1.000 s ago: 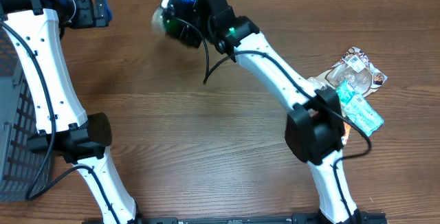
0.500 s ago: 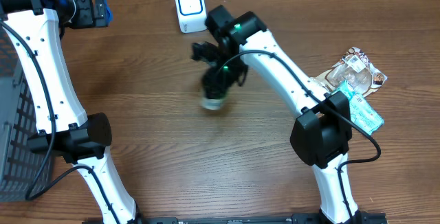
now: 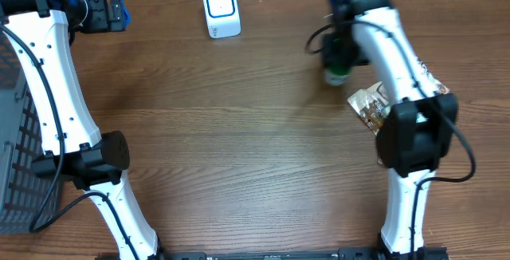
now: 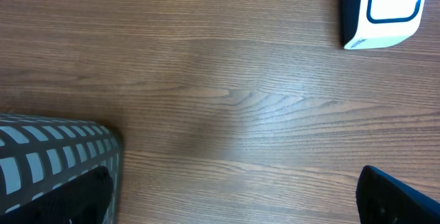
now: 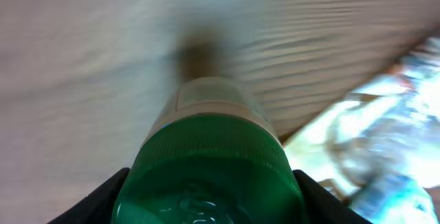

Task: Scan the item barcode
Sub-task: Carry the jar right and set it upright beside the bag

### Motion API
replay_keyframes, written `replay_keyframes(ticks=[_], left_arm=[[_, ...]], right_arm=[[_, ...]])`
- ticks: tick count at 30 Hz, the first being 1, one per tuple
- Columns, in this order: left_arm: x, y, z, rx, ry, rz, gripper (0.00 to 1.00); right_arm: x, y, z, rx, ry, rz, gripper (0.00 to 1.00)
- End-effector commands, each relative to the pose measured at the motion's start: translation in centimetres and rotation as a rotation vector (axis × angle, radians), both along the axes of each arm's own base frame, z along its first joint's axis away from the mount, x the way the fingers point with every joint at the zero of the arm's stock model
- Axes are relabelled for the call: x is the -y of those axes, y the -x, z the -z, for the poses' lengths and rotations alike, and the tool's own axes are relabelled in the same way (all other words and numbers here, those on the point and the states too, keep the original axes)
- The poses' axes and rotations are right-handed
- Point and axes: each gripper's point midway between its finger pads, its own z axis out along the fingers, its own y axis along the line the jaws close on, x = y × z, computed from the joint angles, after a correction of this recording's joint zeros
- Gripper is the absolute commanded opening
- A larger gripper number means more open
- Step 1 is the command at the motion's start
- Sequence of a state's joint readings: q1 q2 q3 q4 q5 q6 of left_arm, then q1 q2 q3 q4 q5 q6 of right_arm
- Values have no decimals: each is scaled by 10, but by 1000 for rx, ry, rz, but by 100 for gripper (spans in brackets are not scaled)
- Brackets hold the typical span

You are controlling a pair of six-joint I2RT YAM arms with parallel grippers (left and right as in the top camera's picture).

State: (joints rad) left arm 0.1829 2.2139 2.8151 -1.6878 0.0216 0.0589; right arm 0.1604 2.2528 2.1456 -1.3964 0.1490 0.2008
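The bottle (image 5: 206, 162), a small one with a green cap and a pale body, hangs above the right half of the desk (image 3: 239, 140), clamped in the right gripper (image 3: 338, 53), whose 2 fingers sit on either side of it at the cap end in the right wrist view. It is just beside the heap of shiny packets (image 3: 369, 104) and well apart from the white-and-blue scanner (image 3: 221, 9) at the far edge. Both views of it are blurred, so no label or barcode can be made out. It looks like a light, rigid plastic bottle with smooth round walls, so it probably will not crush, but it could twist or slide between flat pads. The best hold is likely across the shoulder or upper body, squarely on the widest part, leaving the label band clear to face the scanner window. The left gripper (image 3: 105, 11) is empty with its jaws wide apart, up in the far left corner near the grey basket (image 3: 14, 132).
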Motion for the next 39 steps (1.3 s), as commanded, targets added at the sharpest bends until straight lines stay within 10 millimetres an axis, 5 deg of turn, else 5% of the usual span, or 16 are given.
replay_keyframes(ticks=[1, 11, 22, 29, 34, 39], left_arm=[[4, 5, -15, 34, -14, 14, 99], [4, 5, -15, 34, -13, 14, 99], [4, 5, -15, 34, -14, 14, 99], [4, 5, -15, 34, -14, 14, 99], [4, 5, -15, 34, -14, 14, 100], [4, 5, -15, 34, -14, 14, 99]], right_arm=[[30, -12, -14, 80, -2, 197, 52], [68, -13, -11, 80, -6, 279, 52], [82, -4, 33, 33, 2, 307, 57], [81, -3, 33, 29, -1, 307, 71], [80, -3, 31, 29, -6, 306, 92], [81, -8, 7, 63, -10, 306, 100]])
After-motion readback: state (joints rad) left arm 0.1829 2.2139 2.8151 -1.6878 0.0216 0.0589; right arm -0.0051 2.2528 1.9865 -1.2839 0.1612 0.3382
